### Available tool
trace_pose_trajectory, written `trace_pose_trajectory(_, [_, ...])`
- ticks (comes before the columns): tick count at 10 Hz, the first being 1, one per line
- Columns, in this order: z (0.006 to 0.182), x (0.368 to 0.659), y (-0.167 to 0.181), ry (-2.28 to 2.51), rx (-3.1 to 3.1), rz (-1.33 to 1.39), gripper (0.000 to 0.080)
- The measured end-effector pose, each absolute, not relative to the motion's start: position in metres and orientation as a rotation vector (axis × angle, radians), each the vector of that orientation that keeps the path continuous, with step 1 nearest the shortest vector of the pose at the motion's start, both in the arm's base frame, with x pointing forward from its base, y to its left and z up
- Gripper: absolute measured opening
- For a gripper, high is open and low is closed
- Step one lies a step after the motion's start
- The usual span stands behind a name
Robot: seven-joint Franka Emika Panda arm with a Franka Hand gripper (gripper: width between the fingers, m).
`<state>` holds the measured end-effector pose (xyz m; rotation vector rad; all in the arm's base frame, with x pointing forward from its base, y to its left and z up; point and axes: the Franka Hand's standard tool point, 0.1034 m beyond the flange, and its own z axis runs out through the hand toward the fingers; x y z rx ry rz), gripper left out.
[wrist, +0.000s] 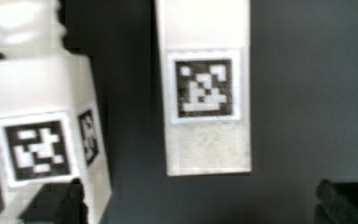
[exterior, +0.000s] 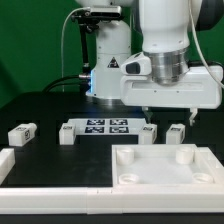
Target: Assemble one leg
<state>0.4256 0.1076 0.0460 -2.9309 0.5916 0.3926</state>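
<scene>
The jaws are hanging released, spread wide and holding nothing, right of centre in the exterior view. The leg [exterior: 177, 132] is lying on the counter [exterior: 90, 160] directly beneath them. Judging by the wrist view, its long axis is running crosswise to their closing line.

Bare table [exterior: 50, 160] gives passage beside the square panel [exterior: 160, 165]. One leg [exterior: 150, 133] and a second leg [exterior: 177, 132] (just apart) block its far edge.
</scene>
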Motion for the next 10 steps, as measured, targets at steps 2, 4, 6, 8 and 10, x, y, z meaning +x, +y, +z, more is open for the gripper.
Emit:
trace_pose_trajectory(2, [0.047, 0.420, 0.106, 0.553, -2.877, 0.647, 0.0649])
trace_pose_trajectory(4, [0.048, 0.414, 0.105, 0.538, -2.795, 0.897, 0.0649])
trace_pose_trajectory(6, [0.051, 0.405, 0.112, 0.514, -2.733, 1.084, 0.0649])
trace_pose_trajectory(8, [0.049, 0.403, 0.123, 0.503, -2.704, 1.119, 0.0649])
trace_pose_trajectory(10, [0.039, 0.398, 0.127, 0.518, -2.694, 1.088, 0.0649])
